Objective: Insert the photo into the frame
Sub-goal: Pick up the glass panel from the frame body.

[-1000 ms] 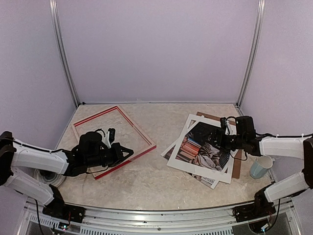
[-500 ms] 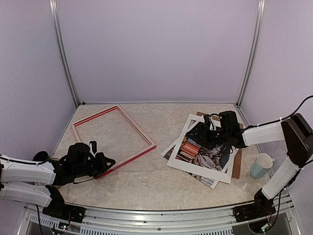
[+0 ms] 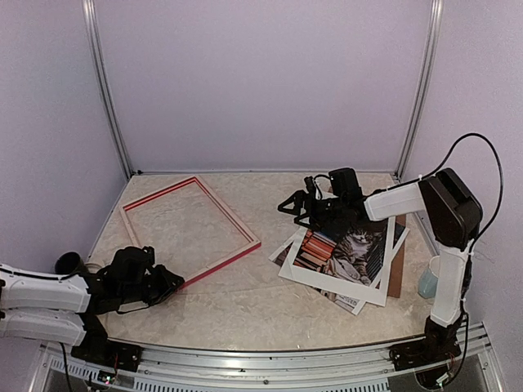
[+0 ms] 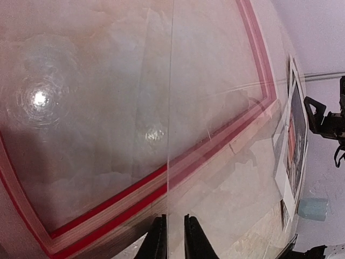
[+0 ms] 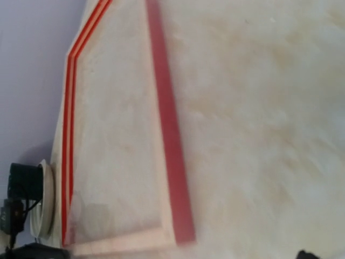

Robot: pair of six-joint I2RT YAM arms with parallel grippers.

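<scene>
The frame (image 3: pixel 219 262), red-faced with pale wood edges, lies flat at the left middle of the table; it also shows in the left wrist view (image 4: pixel 124 200) and, blurred, in the right wrist view (image 5: pixel 168 140). The photo (image 3: pixel 359 249) of the tabby cat lies at the right under a white mat (image 3: pixel 323 275). My left gripper (image 3: pixel 169 282) sits low, just short of the frame's near edge. Its jaws (image 4: pixel 173 240) stand a narrow gap apart, with a thin clear sheet (image 4: pixel 170 135) edge-on between them. My right gripper (image 3: pixel 296 208) hovers open and empty past the photo's upper left corner.
A brown backing board (image 3: pixel 397 278) lies under the stack at the right, with another print (image 3: pixel 350 303) poking out at the front. A pale blue cup (image 3: pixel 426 282) stands by the right arm's base. A white round object (image 5: pixel 44 199) sits at the far left.
The left arm drew back toward the near left, to the frame's near corner, and its jaws parted slightly. The right arm swung left across the photo stack, gripper still open.
</scene>
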